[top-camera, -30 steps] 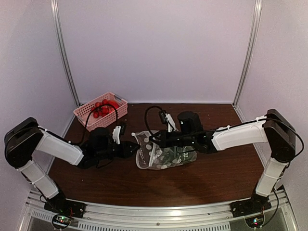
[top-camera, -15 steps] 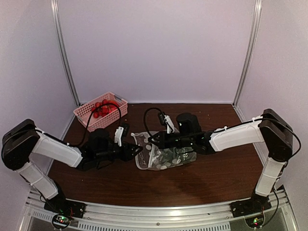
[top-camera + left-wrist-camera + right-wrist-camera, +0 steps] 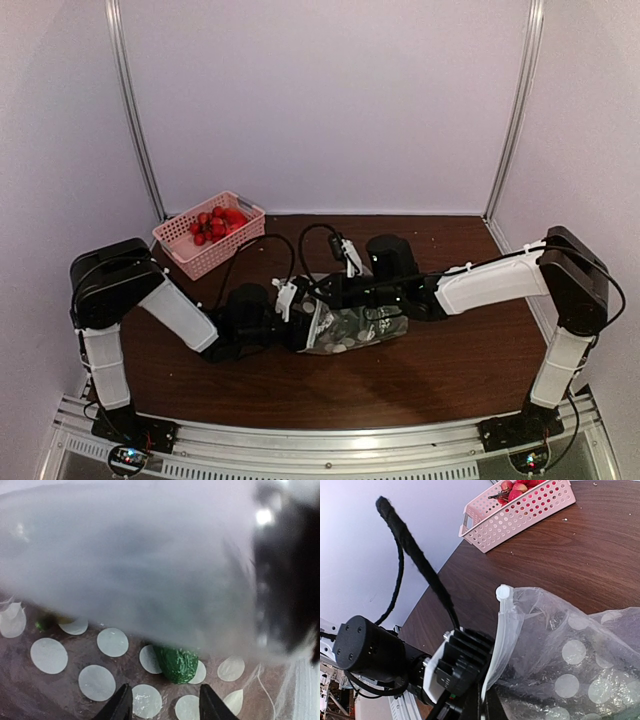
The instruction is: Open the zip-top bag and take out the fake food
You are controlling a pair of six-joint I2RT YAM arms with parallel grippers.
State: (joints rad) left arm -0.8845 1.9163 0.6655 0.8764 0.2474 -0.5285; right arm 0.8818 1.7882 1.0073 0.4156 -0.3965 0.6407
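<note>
The clear polka-dot zip-top bag (image 3: pixel 355 328) lies at mid-table. My right gripper (image 3: pixel 319 291) is shut on its white zip strip (image 3: pixel 505 639) and holds the mouth up; its fingertips (image 3: pixel 482 702) pinch the strip's lower end. My left gripper (image 3: pixel 308 325) is inside the bag mouth, its body showing beside the strip in the right wrist view (image 3: pixel 455 670). In the left wrist view the left gripper (image 3: pixel 165 707) is open, with a dark green toy piece (image 3: pixel 176 663) just ahead between the fingertips, untouched. A red grape-like bunch (image 3: pixel 210 224) lies in the pink basket.
The pink lattice basket (image 3: pixel 190 250) stands at the back left by the wall, and also shows in the right wrist view (image 3: pixel 520 511). Black cables loop over both wrists above the bag. Metal frame posts stand at the back corners.
My left arm has swung right and pushed its gripper into the bag mouth. My right gripper has kept its hold on the zip strip, shifting only slightly.
</note>
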